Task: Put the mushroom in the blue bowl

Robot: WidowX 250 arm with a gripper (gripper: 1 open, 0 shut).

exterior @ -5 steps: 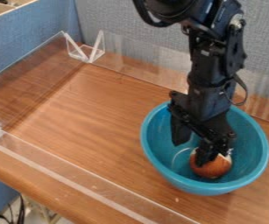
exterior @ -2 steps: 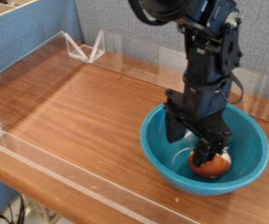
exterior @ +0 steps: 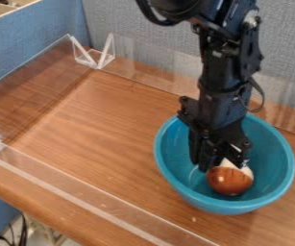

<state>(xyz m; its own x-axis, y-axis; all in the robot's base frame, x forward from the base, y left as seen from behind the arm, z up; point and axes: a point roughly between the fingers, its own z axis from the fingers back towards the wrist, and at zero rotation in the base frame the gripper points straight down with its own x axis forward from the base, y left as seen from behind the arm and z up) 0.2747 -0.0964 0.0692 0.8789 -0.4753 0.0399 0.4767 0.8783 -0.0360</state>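
The blue bowl [exterior: 276,181] sits on the wooden table at the right. The mushroom [exterior: 230,179], reddish-brown on top and cream on one side, lies on the bowl's floor. My gripper [exterior: 219,159] points straight down into the bowl. Its black fingers are drawn together just above and behind the mushroom, close to its top. No part of the mushroom shows between them. The mushroom rests in the bowl and looks free of the fingers, though contact at its back is hidden.
Clear acrylic walls [exterior: 60,183] edge the wooden table [exterior: 86,125] at the front and left. A clear stand [exterior: 96,53] is at the back left. A blue panel and a grey wall stand behind.
The fingers, spread apart a second ago, one over the mushroom and the other off to its back left, have drawn together. The hand stayed in place and the mushroom stayed in the bowl.
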